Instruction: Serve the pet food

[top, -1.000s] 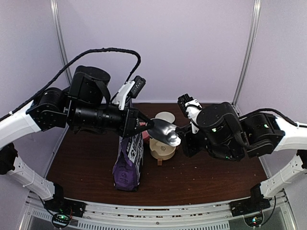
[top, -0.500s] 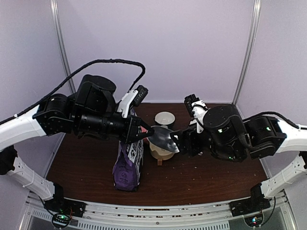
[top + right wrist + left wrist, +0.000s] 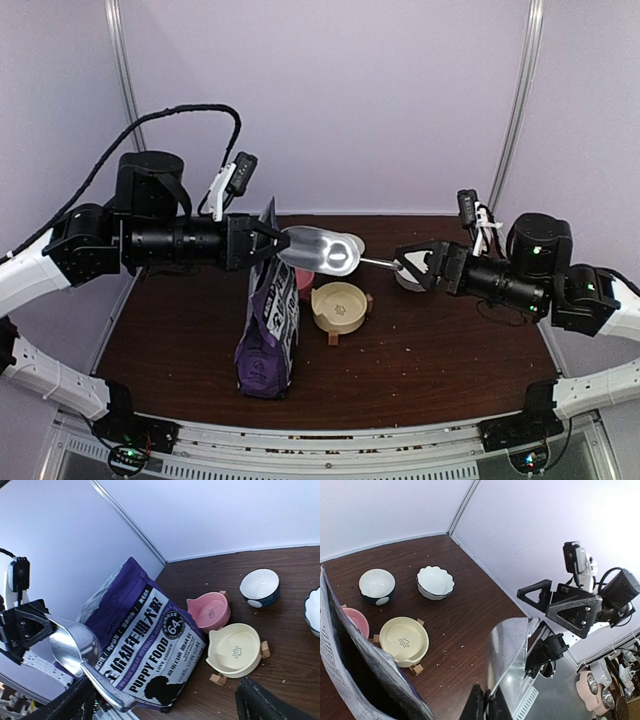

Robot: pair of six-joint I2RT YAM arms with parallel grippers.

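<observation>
**Room:** the worktop (image 3: 440, 350) is lying open at 6 o'clock, with walls closing it at 9, 12 and 3. The bag (image 3: 268, 335) is standing at 8 o'clock of the yellow bowl (image 3: 340, 306).

**Pet food:** you are seeing none. The bag's mouth is showing dark.

**Fingers:** your left fingers (image 3: 479, 707) are pinching the scoop (image 3: 322, 250) by its bowl end, aloft beside the bag's top. Your right fingers (image 3: 262, 702) are standing spread. The handle tip is lying at their 9 o'clock; contact cannot be told.

**Change:** a second ago both were gripping the scoop over the yellow bowl. The right arm is now drawn back toward 3 o'clock, and the scoop is sitting higher, toward 11.
</observation>
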